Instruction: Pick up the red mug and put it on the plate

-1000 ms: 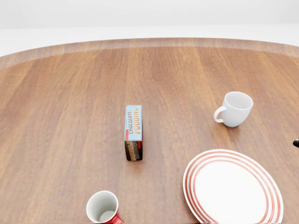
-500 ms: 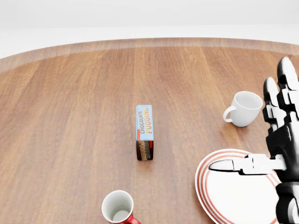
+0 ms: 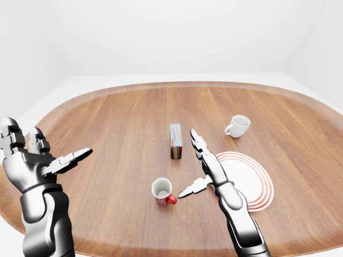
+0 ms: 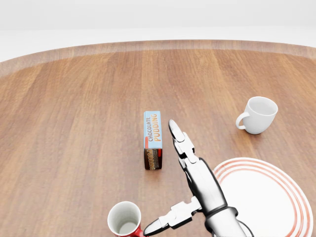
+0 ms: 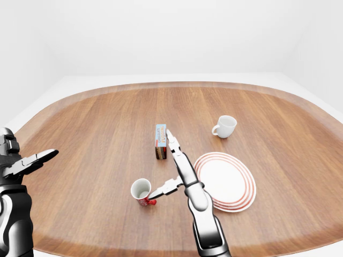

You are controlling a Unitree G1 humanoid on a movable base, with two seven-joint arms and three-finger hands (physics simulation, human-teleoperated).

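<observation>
The red mug (image 3: 162, 191) stands upright on the wooden table, white inside, low in the left-eye view; it also shows at the bottom edge of the head view (image 4: 124, 220). The white plate with red rings (image 3: 251, 178) lies to its right. My right hand (image 3: 194, 167) is open, with its fingers stretched out between the mug and the plate. Its thumb points at the mug and is close to the mug's right side; whether they touch, I cannot tell. My left hand (image 3: 49, 147) is open and raised at the far left, well apart from the mug.
A chocolate pudding box (image 3: 175, 141) stands on edge just above the mug and beside my right fingertips. A white mug (image 3: 237, 126) stands above the plate at the upper right. The table's rounded edge (image 3: 107, 247) runs along the top.
The view shifted at first, so everything slid right. My right hand came in from the right edge and moved left over the plate to beside the red mug.
</observation>
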